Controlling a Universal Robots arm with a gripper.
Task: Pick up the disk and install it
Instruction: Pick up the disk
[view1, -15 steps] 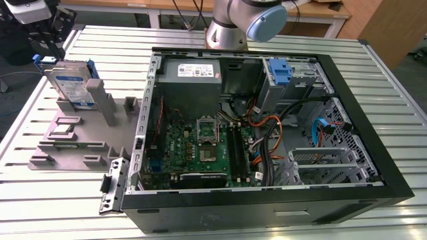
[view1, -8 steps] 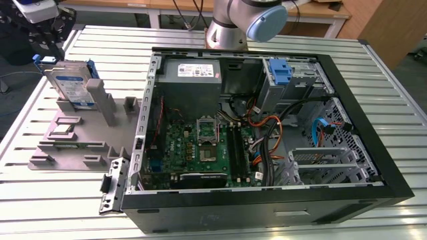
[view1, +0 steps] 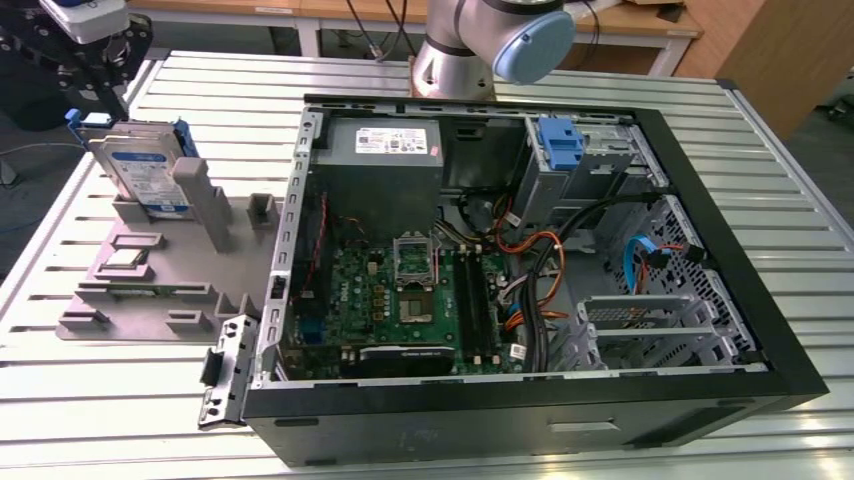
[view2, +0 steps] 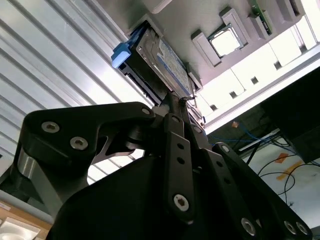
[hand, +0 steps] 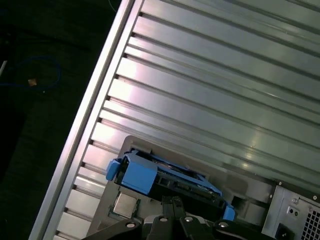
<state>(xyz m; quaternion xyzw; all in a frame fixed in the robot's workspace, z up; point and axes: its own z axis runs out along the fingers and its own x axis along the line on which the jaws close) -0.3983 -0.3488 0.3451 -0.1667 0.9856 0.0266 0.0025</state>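
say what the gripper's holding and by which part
Cannot be told: the gripper is at the hard drive's edge, with the drive standing in its grey holder.

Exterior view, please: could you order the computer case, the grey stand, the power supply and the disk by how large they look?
1. computer case
2. grey stand
3. power supply
4. disk
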